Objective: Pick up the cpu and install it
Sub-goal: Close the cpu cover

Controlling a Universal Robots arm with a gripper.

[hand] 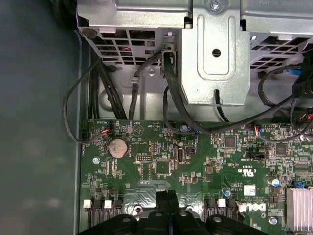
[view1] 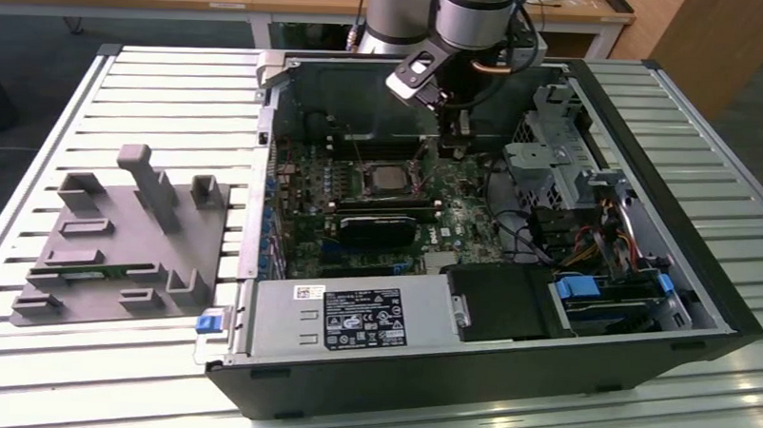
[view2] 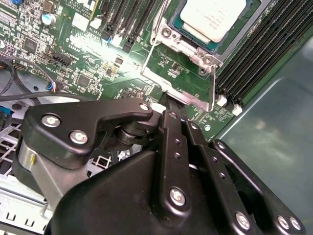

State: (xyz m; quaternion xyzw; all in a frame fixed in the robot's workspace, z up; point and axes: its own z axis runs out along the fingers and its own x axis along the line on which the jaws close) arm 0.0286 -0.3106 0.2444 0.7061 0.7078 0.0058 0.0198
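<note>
The cpu (view1: 386, 179), a small square chip with a silvery-grey top, lies in its socket on the green motherboard (view1: 355, 242) inside the open computer case. In the second wrist view the cpu (view2: 213, 17) sits inside the socket, and the metal socket frame (view2: 183, 73) stands between it and my fingertips. My gripper (view1: 454, 148) hangs low over the board, just to the exterior view's right of the socket. Its black fingers (view2: 171, 127) are pressed together at the tips, and nothing shows between them. Both wrist views show the closed gripper (hand: 167, 198) close to the board.
A grey fixture tray (view1: 114, 243) holding a green memory stick (view1: 94, 272) lies at the exterior view's left of the case. Inside the case are a black block (view1: 381, 225), the power supply (view1: 352, 318), a metal drive cage (hand: 215, 58) and black cables (hand: 98, 88).
</note>
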